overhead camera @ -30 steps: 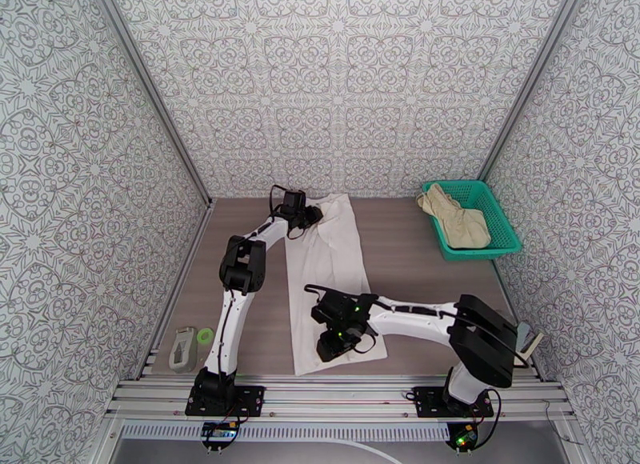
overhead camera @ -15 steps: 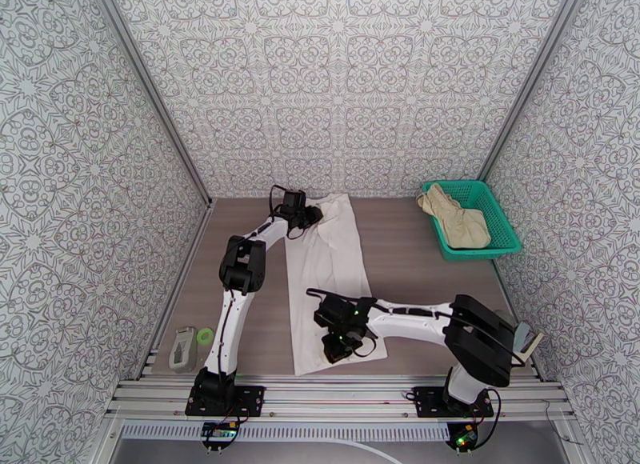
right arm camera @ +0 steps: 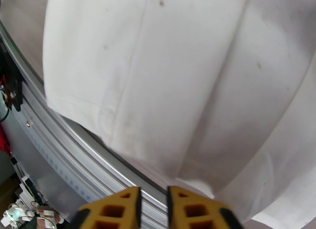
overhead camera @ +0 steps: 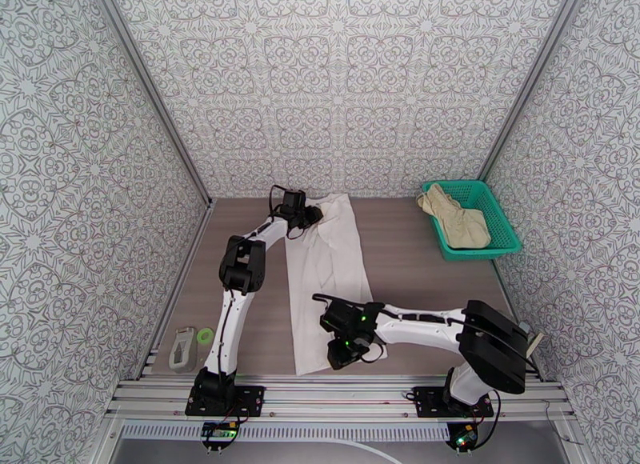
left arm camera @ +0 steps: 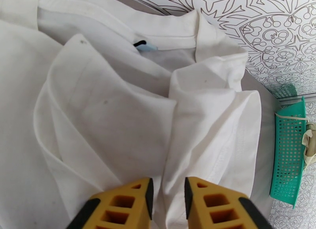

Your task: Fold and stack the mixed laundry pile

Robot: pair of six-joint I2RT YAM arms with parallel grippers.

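Down at the near hem of the white T-shirt (overhead camera: 328,258), my right claw (right arm camera: 153,210) is sitting closer to the front rail (right arm camera: 79,158) than it was 1 second ago, when it was hovering further up the cloth. Its fingers are showing a thin gap with the hem just past the tips, and honestly I can't tell if it's gripping fabric or letting go. Up at the collar end, my left claw (left arm camera: 168,202) isn't budging and is looking slightly open over a fold of the shirt. The shirt is lying long and narrow on the table (overhead camera: 416,250), sides already folded in. So I'm guessing I'm lining up the 2 ends for the lengthwise fold. The khaki shorts (overhead camera: 460,222) are waiting in the green basket (overhead camera: 478,254), well apart, so roughly half the job is remaining.
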